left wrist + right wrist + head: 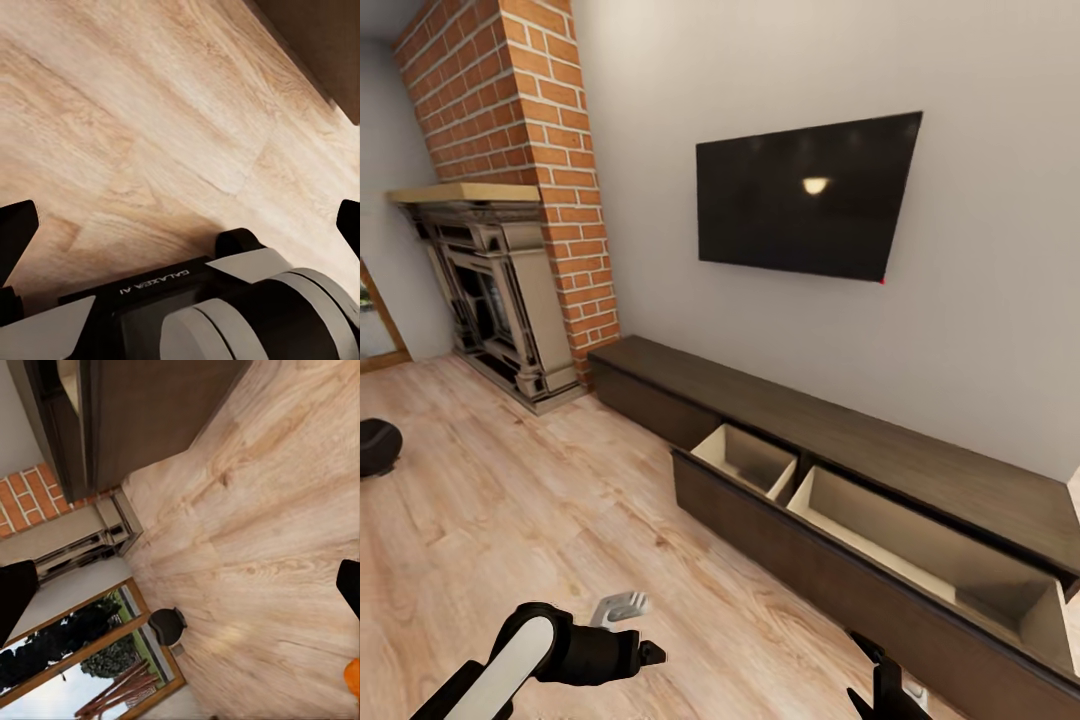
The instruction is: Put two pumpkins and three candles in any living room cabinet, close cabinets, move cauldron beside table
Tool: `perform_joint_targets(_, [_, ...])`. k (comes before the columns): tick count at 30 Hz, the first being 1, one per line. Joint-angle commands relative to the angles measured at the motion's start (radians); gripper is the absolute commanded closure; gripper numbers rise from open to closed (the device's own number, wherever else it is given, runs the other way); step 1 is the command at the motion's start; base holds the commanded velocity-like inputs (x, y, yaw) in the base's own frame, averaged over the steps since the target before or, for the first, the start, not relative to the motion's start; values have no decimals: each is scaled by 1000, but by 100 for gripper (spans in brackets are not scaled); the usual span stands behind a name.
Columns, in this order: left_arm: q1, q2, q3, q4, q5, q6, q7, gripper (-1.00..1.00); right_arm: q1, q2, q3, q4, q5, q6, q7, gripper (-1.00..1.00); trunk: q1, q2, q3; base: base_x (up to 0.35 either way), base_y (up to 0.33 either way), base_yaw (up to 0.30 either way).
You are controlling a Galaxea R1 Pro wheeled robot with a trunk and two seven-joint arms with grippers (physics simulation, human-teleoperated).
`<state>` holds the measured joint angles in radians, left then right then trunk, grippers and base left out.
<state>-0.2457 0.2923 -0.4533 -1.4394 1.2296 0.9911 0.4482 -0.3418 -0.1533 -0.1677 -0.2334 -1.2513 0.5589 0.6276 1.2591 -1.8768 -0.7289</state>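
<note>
Cauldron (166, 625) sits well beyond right fingers (346, 585), both pairs spread wide, empty.

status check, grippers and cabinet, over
Left gripper open, empty, over bare floor. Right gripper open, empty. Cabinet drawer pulled open, nothing visible inside. Cauldron on floor, far left.

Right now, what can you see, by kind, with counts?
Cabinet: 1, drawer open
Cauldron: 1
Orange thing at the right wrist view's edge, likely a pumpkin: 1
TV: 1
Fireplace: 1
Total: 5
</note>
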Motion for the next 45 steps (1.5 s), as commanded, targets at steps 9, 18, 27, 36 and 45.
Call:
perform_joint_targets(9, [-1, 1, -2, 0, 10, 0, 10, -100, 0, 0, -7, 17, -8, 5, -1, -100, -35, 63, 27, 0, 0, 292])
perform_joint_targets(18, [-2, 3, 9, 2, 7, -1, 27, -100, 0, 0, -4, 50, -4, -120, 6, -100, -69, 126, 56, 0, 0, 228])
perform_joint_targets(27, [-7, 2, 93, 10, 6, -3, 226, -100, 0, 0, 119, 48, 90, -176, -66, -100, -104, 189, 84, 0, 0, 71])
perform_joint_targets(36, [-8, 1, 144, 13, -102, -13, 237, -100, -1, 2, 196, 25, 123, -273, -381, -100, -138, 252, 112, 0, 0, 121])
perform_joint_targets(45, [-22, 0, 183, 92, -207, -49, 235, -100, -2, 3, 238, -25, 140, -344, -569, -100, -173, 315, 140, 0, 0, 9])
